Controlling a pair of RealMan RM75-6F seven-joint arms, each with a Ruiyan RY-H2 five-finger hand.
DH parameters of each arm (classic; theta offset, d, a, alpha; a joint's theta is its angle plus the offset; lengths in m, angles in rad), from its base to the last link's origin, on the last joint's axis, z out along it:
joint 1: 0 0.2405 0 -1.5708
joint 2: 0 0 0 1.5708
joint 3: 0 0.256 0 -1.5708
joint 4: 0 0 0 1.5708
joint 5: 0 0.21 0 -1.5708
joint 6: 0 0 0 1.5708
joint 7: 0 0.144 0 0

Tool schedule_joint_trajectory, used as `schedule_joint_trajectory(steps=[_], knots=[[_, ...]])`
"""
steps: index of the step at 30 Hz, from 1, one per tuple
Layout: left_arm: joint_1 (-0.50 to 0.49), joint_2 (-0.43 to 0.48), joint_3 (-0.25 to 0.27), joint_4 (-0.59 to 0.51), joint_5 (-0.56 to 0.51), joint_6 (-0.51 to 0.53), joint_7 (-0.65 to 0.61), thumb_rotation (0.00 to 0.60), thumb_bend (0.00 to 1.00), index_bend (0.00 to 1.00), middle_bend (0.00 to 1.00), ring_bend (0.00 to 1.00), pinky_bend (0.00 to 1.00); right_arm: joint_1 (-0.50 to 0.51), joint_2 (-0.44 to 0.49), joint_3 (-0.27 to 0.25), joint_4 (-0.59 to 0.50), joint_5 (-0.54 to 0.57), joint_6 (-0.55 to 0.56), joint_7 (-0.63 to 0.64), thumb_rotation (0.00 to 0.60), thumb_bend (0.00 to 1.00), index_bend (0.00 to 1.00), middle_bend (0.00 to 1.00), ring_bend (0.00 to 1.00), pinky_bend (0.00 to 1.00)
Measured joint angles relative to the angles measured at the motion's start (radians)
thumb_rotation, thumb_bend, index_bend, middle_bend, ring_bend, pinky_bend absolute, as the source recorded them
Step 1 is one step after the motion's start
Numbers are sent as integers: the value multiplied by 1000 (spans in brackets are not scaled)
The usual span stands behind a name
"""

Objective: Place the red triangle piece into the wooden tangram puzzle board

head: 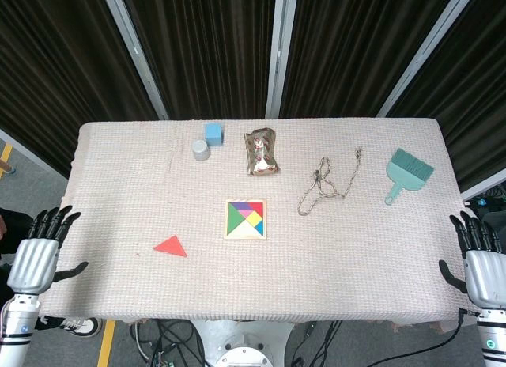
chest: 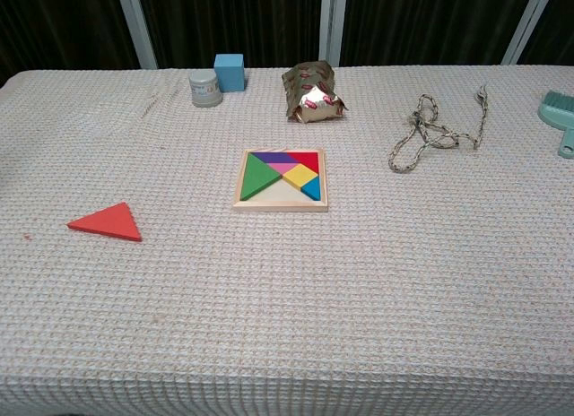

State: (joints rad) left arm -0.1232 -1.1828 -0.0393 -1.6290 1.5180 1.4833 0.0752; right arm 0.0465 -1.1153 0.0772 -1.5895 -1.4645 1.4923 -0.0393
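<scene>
The red triangle piece [head: 171, 246] [chest: 108, 222] lies flat on the cloth, left of the wooden tangram board [head: 245, 219] [chest: 282, 179]. The board holds several coloured pieces and shows a bare wooden gap along its near edge. My left hand [head: 37, 252] hangs off the table's left edge, fingers spread, holding nothing. My right hand [head: 479, 260] sits off the right edge, fingers also spread and empty. Both hands are far from the triangle and the board. The chest view shows neither hand.
At the back stand a blue cube [head: 213, 133] [chest: 229, 73], a small grey pot [head: 201, 150] [chest: 205, 88] and a crumpled foil packet [head: 262, 152] [chest: 312, 91]. A rope [head: 328, 181] [chest: 435, 131] lies right of the board, a teal brush [head: 406, 173] [chest: 560, 116] further right.
</scene>
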Motion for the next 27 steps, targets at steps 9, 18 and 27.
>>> schedule_joint_trajectory(steps=[9,18,27], knots=[[-1,7,5,-13,6,-4,8,600,27,140,67,0,0,0,4,0,-2,3,-2,1,600,225,0,0,0,0],[-27,-4,12,-13,26,-44,12,600,27,140,67,0,0,2,9,8,-4,8,0,5,600,225,0,0,0,0],[-85,-25,24,-27,34,-155,39,600,29,140,67,0,0,-1,25,7,-16,0,11,3,600,225,0,0,0,0]])
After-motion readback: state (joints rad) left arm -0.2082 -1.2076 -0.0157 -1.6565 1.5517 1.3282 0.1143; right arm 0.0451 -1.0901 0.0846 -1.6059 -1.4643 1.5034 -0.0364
